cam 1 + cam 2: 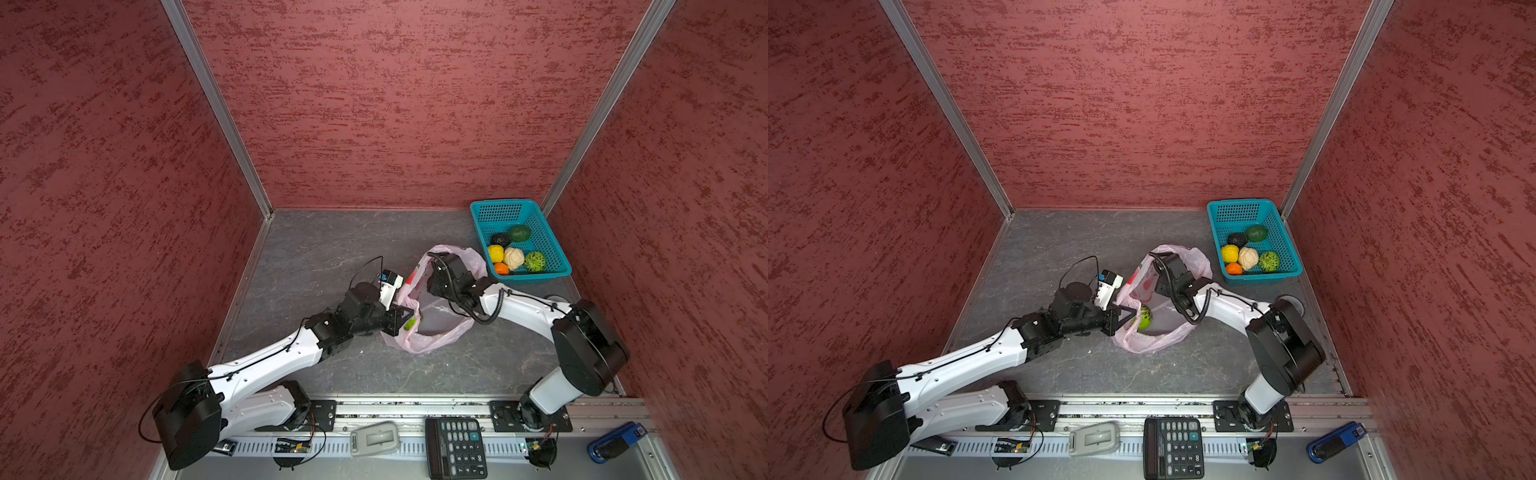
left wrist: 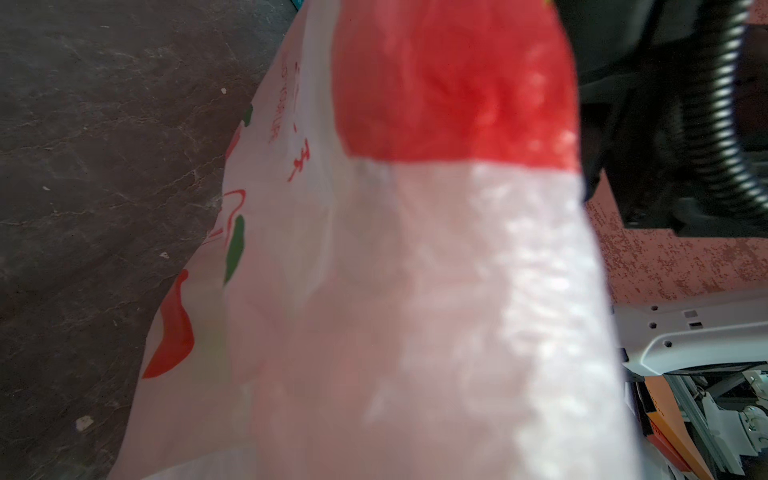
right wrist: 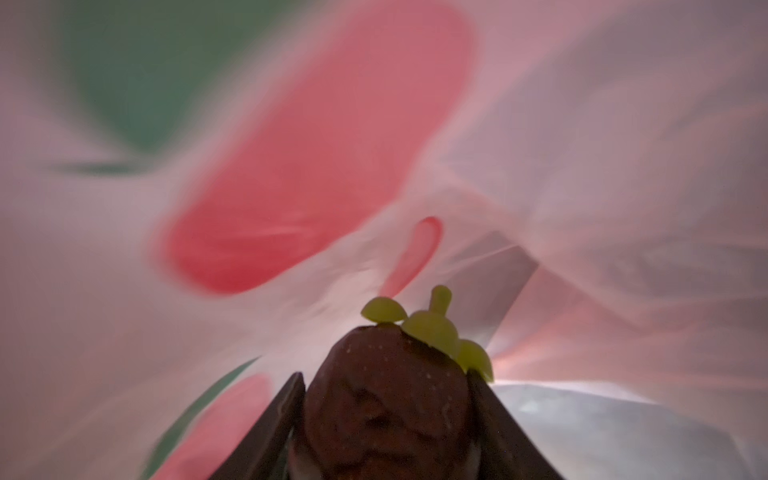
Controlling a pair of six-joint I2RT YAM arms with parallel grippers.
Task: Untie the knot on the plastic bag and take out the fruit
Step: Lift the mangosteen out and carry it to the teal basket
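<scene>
Pink plastic bag [image 1: 432,338] lay mouth-open mid-tabletop [image 1: 332,257]. On its rim the left fingers [image 1: 1126,310] were clenched, holding that edge up; pink film filled the left wrist view. Deep inside the bag the right fingers [image 3: 282,415] grasped a dark brown fruit [image 3: 386,407] with a green calyx, touching both flanks. A green fruit [image 1: 1145,318] sat in the bag beside the left fingers. Six fruit pieces [image 1: 514,257] lay in the teal basket [image 1: 536,276], just beside the bag.
</scene>
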